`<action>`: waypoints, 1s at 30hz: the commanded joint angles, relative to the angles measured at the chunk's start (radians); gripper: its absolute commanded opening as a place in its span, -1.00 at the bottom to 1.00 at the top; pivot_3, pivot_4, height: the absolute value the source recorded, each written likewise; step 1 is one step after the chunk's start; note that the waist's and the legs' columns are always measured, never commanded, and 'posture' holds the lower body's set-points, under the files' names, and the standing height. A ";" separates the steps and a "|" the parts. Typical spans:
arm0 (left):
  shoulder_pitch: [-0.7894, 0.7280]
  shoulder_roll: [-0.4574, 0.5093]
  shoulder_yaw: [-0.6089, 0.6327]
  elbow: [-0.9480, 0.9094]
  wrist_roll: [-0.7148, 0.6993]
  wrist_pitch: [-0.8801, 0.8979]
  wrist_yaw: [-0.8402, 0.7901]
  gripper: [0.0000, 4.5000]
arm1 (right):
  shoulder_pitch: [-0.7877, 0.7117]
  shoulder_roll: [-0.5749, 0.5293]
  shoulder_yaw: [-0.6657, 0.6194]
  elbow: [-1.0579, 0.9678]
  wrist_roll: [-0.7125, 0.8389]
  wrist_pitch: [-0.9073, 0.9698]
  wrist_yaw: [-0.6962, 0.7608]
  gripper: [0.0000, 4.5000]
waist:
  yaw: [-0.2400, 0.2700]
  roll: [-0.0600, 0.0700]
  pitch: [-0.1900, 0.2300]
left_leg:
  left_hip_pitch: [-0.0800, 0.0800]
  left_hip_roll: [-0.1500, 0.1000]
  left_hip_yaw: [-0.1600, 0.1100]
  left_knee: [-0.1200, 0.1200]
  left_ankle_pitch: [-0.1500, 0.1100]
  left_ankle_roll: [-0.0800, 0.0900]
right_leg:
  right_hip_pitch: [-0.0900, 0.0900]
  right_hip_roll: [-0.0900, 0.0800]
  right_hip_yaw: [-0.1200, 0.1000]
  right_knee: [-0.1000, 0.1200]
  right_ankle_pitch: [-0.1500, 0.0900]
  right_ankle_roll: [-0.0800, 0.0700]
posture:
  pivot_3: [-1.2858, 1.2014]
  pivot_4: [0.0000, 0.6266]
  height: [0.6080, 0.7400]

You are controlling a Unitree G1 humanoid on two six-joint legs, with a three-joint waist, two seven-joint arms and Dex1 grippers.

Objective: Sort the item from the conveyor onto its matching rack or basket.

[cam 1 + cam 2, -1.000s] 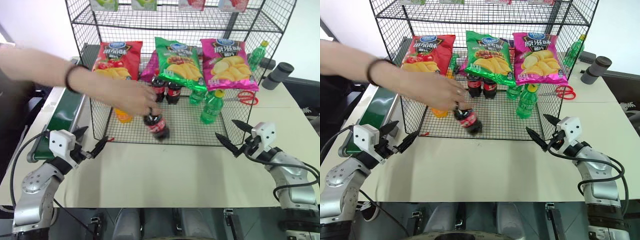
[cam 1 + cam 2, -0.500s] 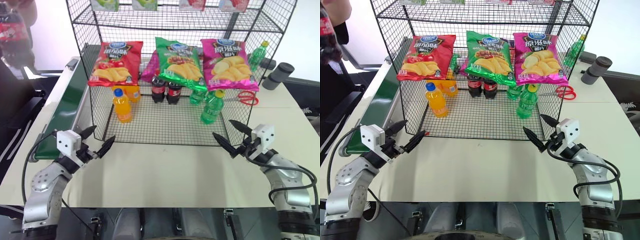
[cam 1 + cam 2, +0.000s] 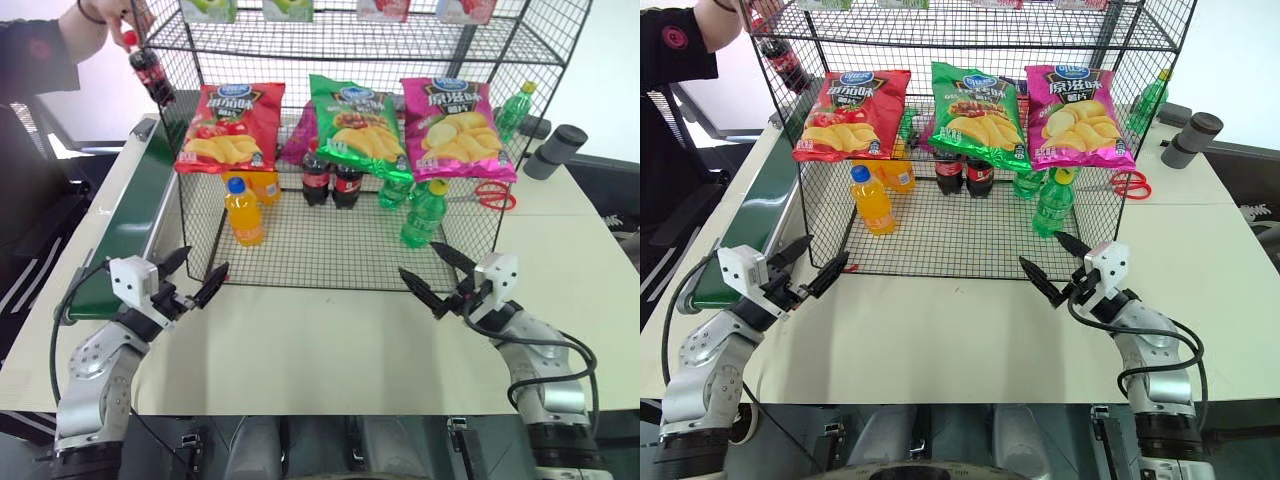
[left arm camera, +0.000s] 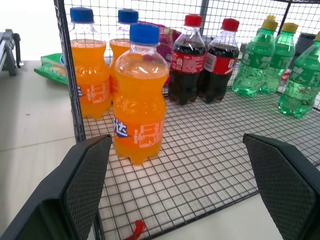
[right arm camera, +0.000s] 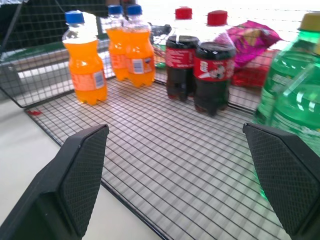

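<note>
A person's hand (image 3: 100,18) holds the small red-capped cola bottle (image 3: 152,72) up in the air at the far left corner of the tall black wire-mesh shelf unit (image 3: 330,262), above the long dark green conveyor belt (image 3: 125,235). The pale tabletop (image 3: 320,340) in front of the shelf's low mesh front edge lies bare and wide. The left gripper (image 3: 196,278) and right gripper (image 3: 427,275) hang over it near the front corners, fingers spread wide, empty. Inside the lower tier stand orange soda bottles (image 4: 137,97), two cola bottles (image 4: 200,62) and green bottles (image 4: 260,62), with open mesh floor before them. Red scissors (image 3: 490,195) lie beyond the shelf's right wall.
</note>
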 commanded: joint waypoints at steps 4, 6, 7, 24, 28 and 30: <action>0.003 -0.014 0.036 -0.029 -0.033 -0.010 0.020 1.00 | -0.014 0.026 0.023 -0.038 -0.015 -0.025 -0.028 0.99 | 0.000 0.000 0.000 | 0.000 0.000 0.000 0.000 0.000 0.000 | 0.000 0.000 0.000 0.000 0.000 0.000 | 0.03 -0.52 1.00; 0.008 -0.014 0.051 -0.033 -0.040 -0.007 0.033 1.00 | -0.017 0.029 0.030 -0.042 -0.018 -0.022 -0.031 0.99 | 0.000 0.000 0.000 | 0.000 0.000 0.000 0.000 0.000 0.000 | 0.000 0.000 0.000 0.000 0.000 0.000 | 0.03 -0.52 1.00; 0.012 -0.013 0.061 -0.035 -0.047 -0.003 0.039 1.00 | -0.019 0.028 0.033 -0.044 -0.019 -0.021 -0.031 0.99 | -0.001 0.000 0.000 | 0.000 0.000 0.000 0.000 0.000 0.000 | 0.000 0.000 0.000 0.000 0.000 0.000 | 0.03 -0.52 1.00; 0.011 -0.030 0.284 -0.013 -0.103 0.004 0.264 1.00 | -0.093 0.061 0.120 -0.059 -0.026 0.010 -0.046 0.99 | 0.001 0.000 0.000 | 0.000 0.000 0.000 0.000 0.000 0.000 | 0.000 -0.001 0.000 0.000 0.000 0.000 | 0.03 -0.52 1.00; -0.012 -0.035 0.279 0.022 -0.082 -0.015 0.294 1.00 | -0.094 0.069 0.130 -0.060 -0.031 0.008 -0.055 0.99 | 0.000 -0.001 -0.001 | 0.000 0.000 0.000 0.000 0.000 0.000 | 0.000 0.000 -0.001 0.000 0.000 0.000 | 0.03 -0.52 1.00; -0.029 -0.036 0.275 0.054 -0.061 -0.028 0.316 1.00 | -0.095 0.072 0.143 -0.058 -0.039 0.008 -0.058 0.99 | 0.000 -0.001 -0.001 | 0.000 0.000 0.000 0.000 0.000 0.000 | 0.000 -0.001 0.000 0.000 0.000 0.000 | 0.03 -0.52 1.00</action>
